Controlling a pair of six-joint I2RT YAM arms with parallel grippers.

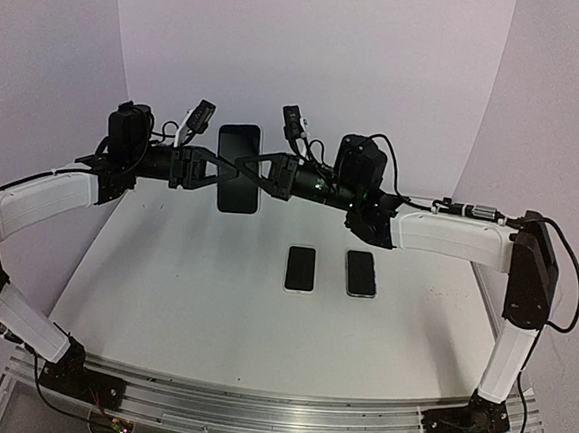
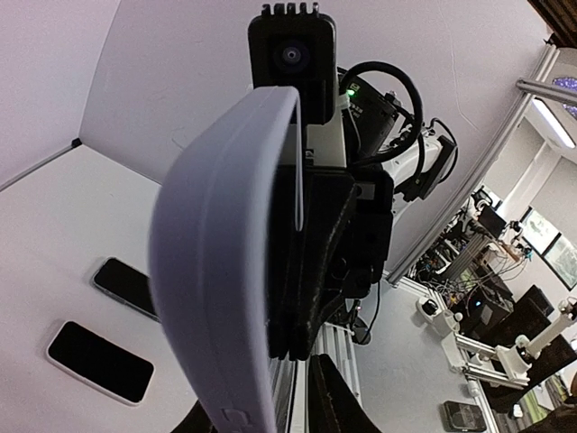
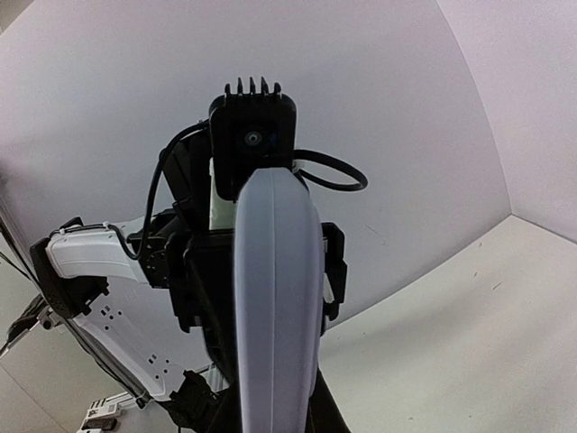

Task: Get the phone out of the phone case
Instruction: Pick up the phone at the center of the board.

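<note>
1. Your target, the phone (image 1: 237, 197), is off the table (image 1: 183, 288). It hangs upright in mid-air between the two arms, dark screen toward the overhead camera, seated in its pale phone case (image 2: 216, 271).
2. The left gripper (image 1: 221, 167) is closing its fingers on the case's left long edge. In the left wrist view the case rim runs straight out from between them.
3. The right gripper (image 1: 258, 170) is clamped on the opposite long edge. In its own camera the case's rounded side fills the gap between its fingers.
4. Expect two different materials. The case looks like a soft, flexible plastic that will bend and peel. The phone inside is likely stiff, smooth and slippery once free, with glass that would not take a drop well from this height.
5. My judgement is that a squeeze across both edges only locks the phone in. Keep one gripper on the rim and use the other to roll a corner or the lip back, pushing the phone out from behind.
6. Take hold of the case lip, not the screen face, and grip the phone by its bare side once that shows.
7. Two other phones (image 1: 300, 269) (image 1: 361, 273) lie flat on the table below and to the right, so keep the work away from them.
</note>
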